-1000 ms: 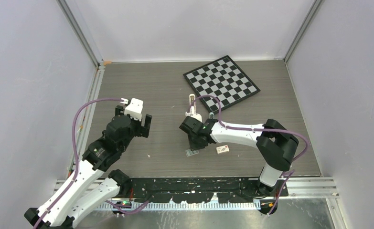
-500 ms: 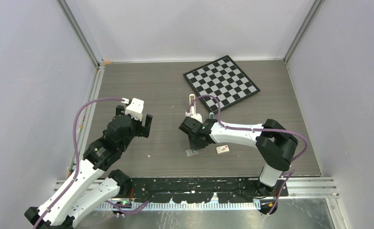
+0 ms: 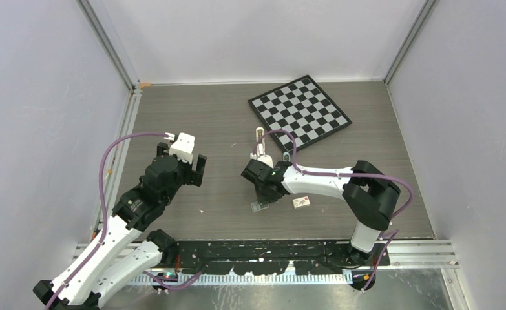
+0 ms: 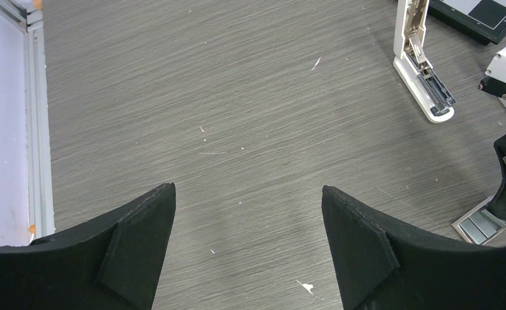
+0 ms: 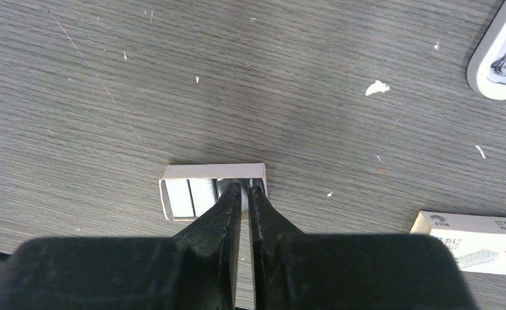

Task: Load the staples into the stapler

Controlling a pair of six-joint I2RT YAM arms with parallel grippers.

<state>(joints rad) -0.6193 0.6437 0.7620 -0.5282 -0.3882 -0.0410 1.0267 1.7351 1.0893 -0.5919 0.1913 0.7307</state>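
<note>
- Sitting in a small open tray (image 5: 211, 169), the staples (image 5: 203, 194) lie flat on the counter (image 3: 192, 116) at front centre, long axis running across the right wrist view.
- Stapler (image 4: 424, 77) is hinged open just behind the right arm, apart from the tray, long axis running away from the arm bases, magazine channel facing up.
- Right hand (image 5: 245, 188) points steeply down, fingers closed nearly together, tips inside the tray on the staples; can't tell if a strip is actually pinched.
- Left hand (image 4: 247, 197) is spread wide, holds nothing, over bare counter left of the stapler.
- Labelled staple box (image 5: 473, 240) lies near the tray's right; checkerboard (image 3: 300, 113) far right.
- Dark wood-grain counter, pale walls, metal frame rails.
</note>
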